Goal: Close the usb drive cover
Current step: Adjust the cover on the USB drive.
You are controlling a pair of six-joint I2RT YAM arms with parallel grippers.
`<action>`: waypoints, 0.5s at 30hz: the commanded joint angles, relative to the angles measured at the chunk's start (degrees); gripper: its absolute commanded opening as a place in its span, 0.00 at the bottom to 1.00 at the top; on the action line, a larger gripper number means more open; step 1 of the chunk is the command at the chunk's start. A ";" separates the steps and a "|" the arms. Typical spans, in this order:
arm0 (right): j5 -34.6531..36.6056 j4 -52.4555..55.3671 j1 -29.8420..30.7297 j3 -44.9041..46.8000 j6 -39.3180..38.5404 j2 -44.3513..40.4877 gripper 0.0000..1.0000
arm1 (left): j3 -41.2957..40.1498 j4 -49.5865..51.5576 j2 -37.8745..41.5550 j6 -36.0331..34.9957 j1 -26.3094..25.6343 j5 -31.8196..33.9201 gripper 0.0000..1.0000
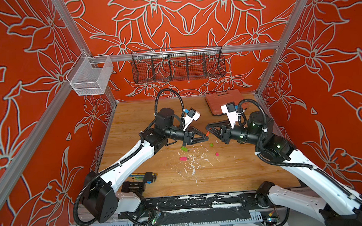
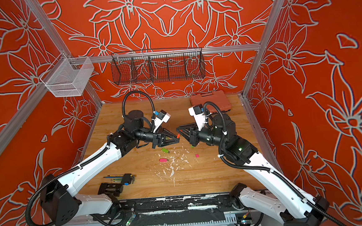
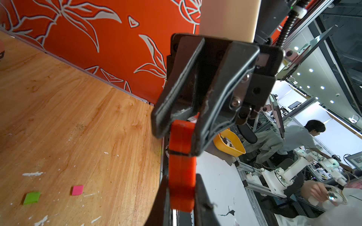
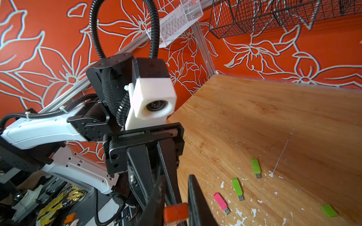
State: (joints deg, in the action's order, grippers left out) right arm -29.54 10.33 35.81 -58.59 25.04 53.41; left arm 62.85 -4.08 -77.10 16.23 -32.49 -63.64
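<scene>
An orange usb drive (image 1: 207,134) (image 2: 178,136) hangs above the wooden table, between the two grippers, which meet tip to tip. My left gripper (image 1: 205,137) (image 3: 181,187) is shut on the drive's body (image 3: 182,176). My right gripper (image 1: 209,130) (image 4: 177,183) is shut on the orange cover (image 3: 182,137) (image 4: 176,214). In the left wrist view the cover sits end to end against the body, with only a thin dark seam between them. The drive's metal plug is hidden.
On the table below lie two green drives (image 1: 184,148), a pink drive (image 1: 184,158), a green cap (image 1: 211,144) and a pink cap (image 1: 217,154). An orange tool case (image 1: 225,101) sits at the back right. Hex keys (image 1: 149,176) lie at the front left. Wire baskets (image 1: 178,66) hang on the back wall.
</scene>
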 commanded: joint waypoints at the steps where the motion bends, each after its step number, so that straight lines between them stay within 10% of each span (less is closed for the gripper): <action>1: -8.73 5.96 -1.21 -0.85 -0.64 -0.67 0.36 | -1.77 -6.30 1.90 1.38 0.37 4.03 0.00; 7: -10.19 4.18 -2.70 -2.75 -1.24 -2.26 0.60 | -3.95 -6.61 2.15 2.57 -0.03 3.95 0.00; 15: -8.00 5.70 -9.18 -2.02 -1.78 -6.61 0.64 | -5.63 -6.56 4.06 3.41 -0.49 4.03 0.00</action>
State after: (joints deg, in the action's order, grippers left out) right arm -37.06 15.27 28.08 -59.20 24.12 47.51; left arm 57.14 -8.69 -75.33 19.31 -32.60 -59.31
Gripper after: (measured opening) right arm 0.643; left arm 0.131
